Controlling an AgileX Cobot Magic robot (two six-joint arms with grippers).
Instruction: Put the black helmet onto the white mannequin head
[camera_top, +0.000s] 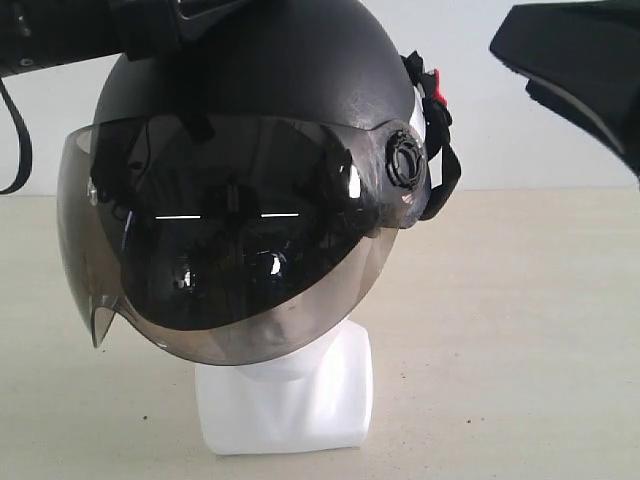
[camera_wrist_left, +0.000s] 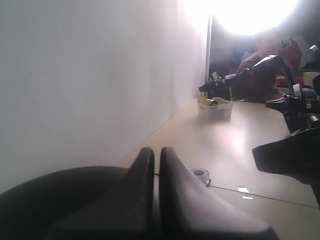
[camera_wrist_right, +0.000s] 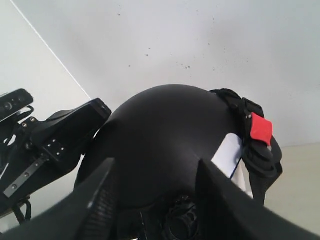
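Observation:
The black helmet (camera_top: 260, 90) sits over the white mannequin head (camera_top: 290, 395), whose chin, neck and squarish base show below the smoky visor (camera_top: 220, 260). A strap with a red buckle (camera_top: 433, 85) hangs at the helmet's rear side. My left gripper (camera_wrist_left: 156, 152) rests against the top of the shell (camera_wrist_left: 60, 195). Its fingers are pressed together and nothing shows between them. My right gripper (camera_wrist_right: 157, 175) is open and faces the shell (camera_wrist_right: 160, 135) and visor pivot from a short distance without touching. In the exterior view it hovers at the upper right (camera_top: 585, 70).
The head stands on a beige table (camera_top: 520, 330) before a white wall. The left wrist view shows a roll of tape (camera_wrist_left: 200, 174) and a white basket (camera_wrist_left: 215, 107) farther along the table. A loose black strap (camera_top: 20, 140) dangles from the left arm.

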